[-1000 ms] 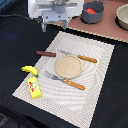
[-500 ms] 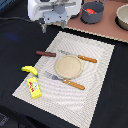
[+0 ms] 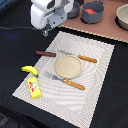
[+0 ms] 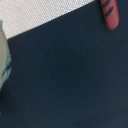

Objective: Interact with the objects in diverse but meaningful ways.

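Observation:
My gripper [image 3: 46, 31] hangs over the dark cloth just beyond the placemat's far corner, on the exterior view's left; its fingers are too small and blurred to show their state. A brown sausage [image 3: 46, 53] [image 4: 110, 12] lies on the placemat near that side. Closer to the front are a yellow banana [image 3: 29, 70] and a yellow box with red marks [image 3: 34, 87]. A red round fruit [image 3: 90, 10] sits inside a grey pot at the back. The wrist view shows one finger.
A round tan plate [image 3: 69, 66] sits mid-placemat with a wooden-handled knife [image 3: 80, 58] behind it and a fork [image 3: 64, 81] in front. The grey pot [image 3: 93, 15] and a pale bowl [image 3: 123, 18] stand on the back counter. A blurred pale-green finger [image 4: 2, 55] sits at the wrist view's edge.

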